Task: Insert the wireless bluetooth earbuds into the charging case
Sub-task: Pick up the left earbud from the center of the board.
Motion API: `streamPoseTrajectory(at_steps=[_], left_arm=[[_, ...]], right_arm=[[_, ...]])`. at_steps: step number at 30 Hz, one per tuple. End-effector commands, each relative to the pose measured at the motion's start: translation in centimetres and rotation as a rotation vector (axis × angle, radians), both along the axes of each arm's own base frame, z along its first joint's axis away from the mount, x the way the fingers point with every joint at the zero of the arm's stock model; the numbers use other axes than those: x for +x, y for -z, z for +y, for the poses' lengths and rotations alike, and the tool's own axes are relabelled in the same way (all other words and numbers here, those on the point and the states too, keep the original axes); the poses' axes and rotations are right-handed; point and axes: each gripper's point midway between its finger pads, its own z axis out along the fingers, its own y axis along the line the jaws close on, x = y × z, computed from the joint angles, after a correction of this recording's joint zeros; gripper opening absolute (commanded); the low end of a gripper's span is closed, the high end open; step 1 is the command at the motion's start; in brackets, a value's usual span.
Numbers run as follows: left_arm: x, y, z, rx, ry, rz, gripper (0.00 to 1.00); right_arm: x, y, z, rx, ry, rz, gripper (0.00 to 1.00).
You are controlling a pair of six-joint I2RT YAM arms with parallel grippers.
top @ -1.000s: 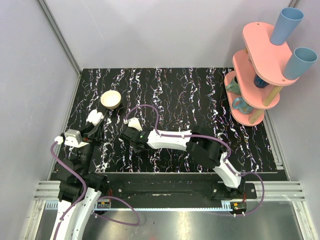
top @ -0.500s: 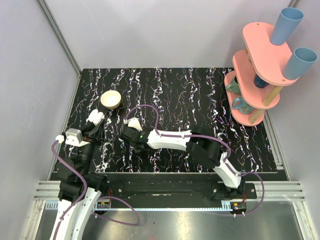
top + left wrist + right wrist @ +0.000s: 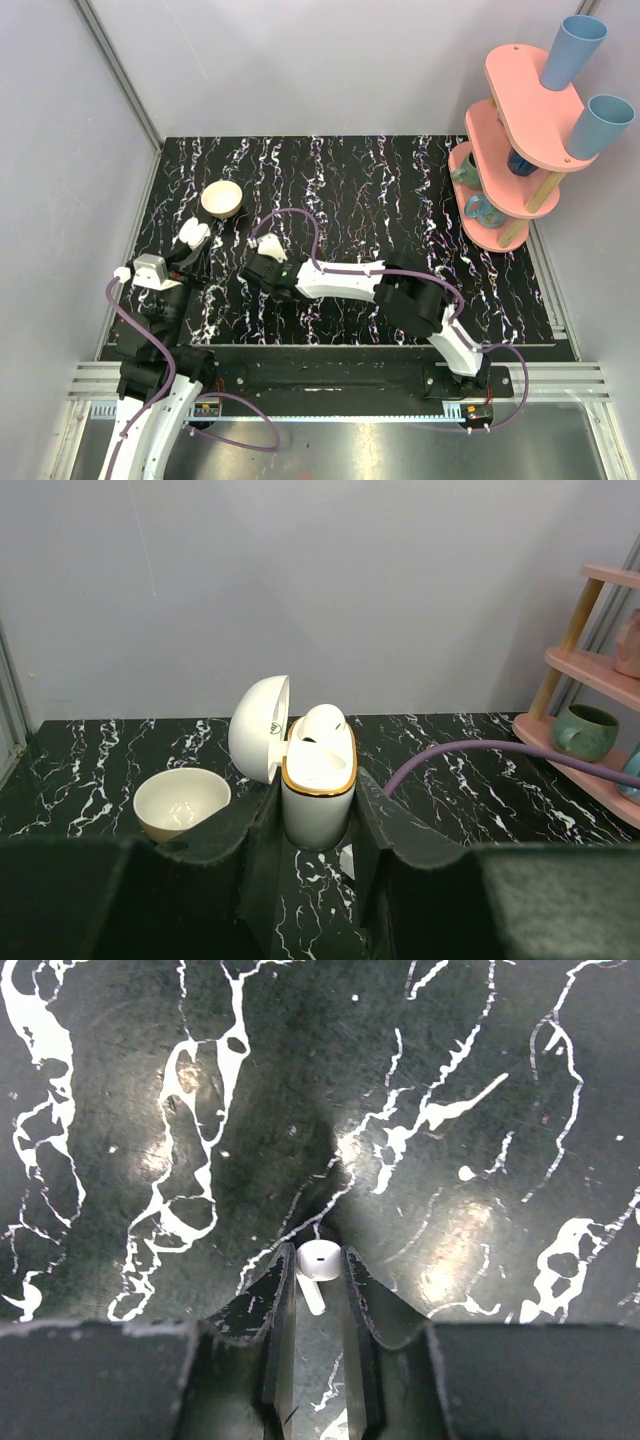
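charging case (image 3: 318,800): hinge and lid's lower edge hidden behind a left gripper (image 3: 318,792) finger
seated earbud (image 3: 322,723): only the top showing above the gold rim
loose earbud (image 3: 316,1262): stem end visible between the right gripper (image 3: 318,1260) fingers
pink shelf (image 3: 600,665): cut off at the right edge

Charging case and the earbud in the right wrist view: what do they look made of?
Charging case: likely glossy cream plastic, with soft highlights on its rounded shell. Its gold rim band looks metallic, but may be only a coating. Earbud: smooth white plastic by the look, with a faint sheen.
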Motion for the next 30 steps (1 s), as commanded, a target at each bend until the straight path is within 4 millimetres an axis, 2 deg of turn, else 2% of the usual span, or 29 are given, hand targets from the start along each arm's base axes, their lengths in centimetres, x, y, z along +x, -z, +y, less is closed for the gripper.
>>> streamPoseTrajectory(at_steps=[1,3,4,6,7,9,10,12,13,14,15,17,18,21,22,24,28,30], left_arm=[[-0.1,-1.3,-0.3,-0.012,0.019,-0.034,0.00],[0.1,-1.2,-0.4,-0.013,0.024,-0.026,0.00],[0.0,-1.3,-0.9,-0.008,0.049,-0.029,0.00],[0.1,-0.9,-1.4,-0.008,0.075,-0.016,0.00],[0.0,-1.6,-1.6,-0.019,0.085,-0.037,0.00],[0.0,-1.6,-2.1,-0.049,0.119,-0.035,0.00],[0.0,-1.9,-2.6,-0.055,0.145,-0.046,0.00],[0.2,-1.9,-3.3,-0.090,0.186,-0.041,0.00],[0.2,-2.3,-3.8,-0.101,0.216,-0.060,0.00],[0.2,-2.2,-4.2,-0.124,0.244,-0.057,0.00],[0.2,-2.4,-4.6,-0.127,0.266,-0.063,0.00],[0.4,-2.9,-5.4,-0.140,0.315,-0.075,0.00],[0.4,-3.1,-5.7,-0.137,0.331,-0.083,0.00],[0.4,-3.7,-6.8,-0.129,0.393,-0.123,0.00],[0.2,-4.5,-7.2,-0.127,0.420,-0.166,0.00],[0.2,-4.6,-7.8,-0.139,0.455,-0.179,0.00],[0.1,-5.4,-9.8,-0.149,0.556,-0.209,0.00],[-0.1,-6.0,-10.5,-0.141,0.578,-0.225,0.00]], right_arm=[[1.7,-7.5,-0.4,0.086,0.025,-0.156,0.20],[2.2,-9.8,-0.3,0.135,0.025,-0.208,0.20],[2.5,-11.8,-0.9,0.161,0.041,-0.247,0.20],[3.0,-14.4,-1.0,0.212,0.049,-0.307,0.20],[3.2,-16.4,-2.0,0.239,0.070,-0.349,0.20],[3.6,-19.3,-2.4,0.306,0.078,-0.415,0.20],[3.7,-21.9,-3.1,0.382,0.099,-0.467,0.20],[3.8,-24.6,-4.1,0.437,0.110,-0.528,0.19],[3.7,-27.5,-5.1,0.525,0.135,-0.582,0.19],[3.7,-29.0,-5.7,0.567,0.141,-0.615,0.19],[3.4,-32.0,-7.1,0.628,0.148,-0.667,0.18],[3.1,-34.2,-8.4,0.711,0.157,-0.738,0.17],[2.6,-36.3,-9.5,0.769,0.164,-0.770,0.17],[1.8,-39.8,-11.1,0.896,0.162,-0.833,0.17],[1.6,-40.7,-11.3,0.938,0.161,-0.847,0.17],[0.6,-42.5,-11.7,1.021,0.124,-0.864,0.16],[-1.4,-44.6,-11.7,1.196,0.006,-0.954,0.17],[-2.1,-45.1,-11.3,1.209,-0.059,-0.992,0.17]])
